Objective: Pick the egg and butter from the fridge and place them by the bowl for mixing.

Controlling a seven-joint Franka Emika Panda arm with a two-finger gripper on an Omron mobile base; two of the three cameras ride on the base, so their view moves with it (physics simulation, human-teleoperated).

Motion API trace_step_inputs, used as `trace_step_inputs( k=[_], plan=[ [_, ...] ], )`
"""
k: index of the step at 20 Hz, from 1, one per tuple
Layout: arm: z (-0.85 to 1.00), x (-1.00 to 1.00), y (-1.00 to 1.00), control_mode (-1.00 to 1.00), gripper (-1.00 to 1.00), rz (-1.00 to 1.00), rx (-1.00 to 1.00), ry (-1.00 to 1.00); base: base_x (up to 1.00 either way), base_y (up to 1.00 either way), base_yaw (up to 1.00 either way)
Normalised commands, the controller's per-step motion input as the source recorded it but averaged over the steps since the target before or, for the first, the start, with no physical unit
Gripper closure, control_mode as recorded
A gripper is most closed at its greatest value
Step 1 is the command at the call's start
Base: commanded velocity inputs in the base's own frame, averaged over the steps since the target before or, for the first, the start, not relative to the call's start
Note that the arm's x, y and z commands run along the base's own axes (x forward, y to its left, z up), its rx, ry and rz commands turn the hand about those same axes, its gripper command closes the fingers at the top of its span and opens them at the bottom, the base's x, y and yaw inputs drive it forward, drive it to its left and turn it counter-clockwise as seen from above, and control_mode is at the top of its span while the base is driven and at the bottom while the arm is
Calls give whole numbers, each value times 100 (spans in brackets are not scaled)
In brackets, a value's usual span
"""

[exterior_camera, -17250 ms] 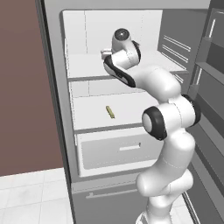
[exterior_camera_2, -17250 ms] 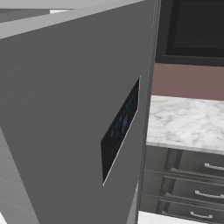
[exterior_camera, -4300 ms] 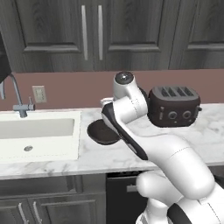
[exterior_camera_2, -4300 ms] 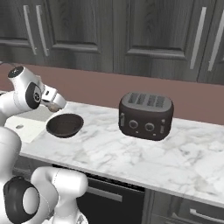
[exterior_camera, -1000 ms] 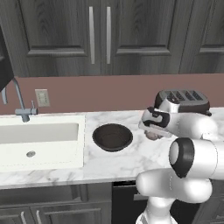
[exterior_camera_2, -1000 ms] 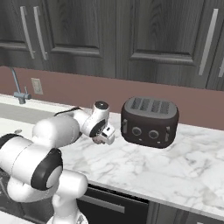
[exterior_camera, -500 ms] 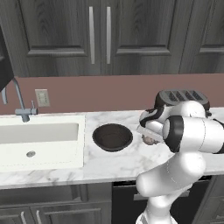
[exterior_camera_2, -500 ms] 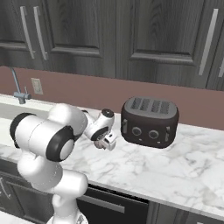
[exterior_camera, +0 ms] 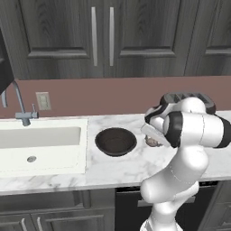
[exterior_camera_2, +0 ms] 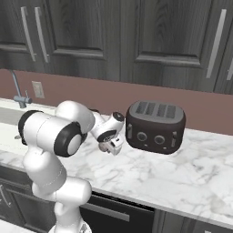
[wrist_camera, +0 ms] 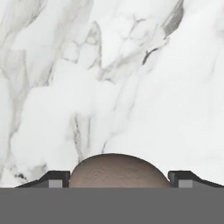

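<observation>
The egg (wrist_camera: 118,170), brownish-grey, sits between my two dark fingertips (wrist_camera: 54,178), which press on its two sides. My gripper (exterior_camera: 152,138) is shut on the egg (exterior_camera: 153,142) and hangs low over the marble counter, just right of the round dark bowl (exterior_camera: 116,140). From the other side, the gripper (exterior_camera_2: 112,146) points down at the counter in front of the toaster's left end. I cannot tell whether the egg touches the counter. The butter and the fridge are out of view.
A dark toaster (exterior_camera_2: 154,126) stands on the counter (exterior_camera_2: 182,177) close behind and right of the hand. A white sink (exterior_camera: 40,144) with a faucet (exterior_camera: 20,103) lies left of the bowl. Dark cabinets hang above.
The arm's elbow has swung round. The hand has risen a little and eased toward the bowl, with the egg still in it.
</observation>
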Motion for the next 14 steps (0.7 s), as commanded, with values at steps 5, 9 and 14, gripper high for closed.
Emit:
trace_step_inputs(
  k=[5, 9, 14],
  plan=[
    [-25, 8, 31, -100, 100, -9, 7, 0, 0, 0, 0],
    [-25, 8, 35, -100, 100, -11, 4, 0, 0, 0, 0],
    [-27, 0, 43, -100, 100, -11, 2, 0, 0, 0, 0]
  ],
)
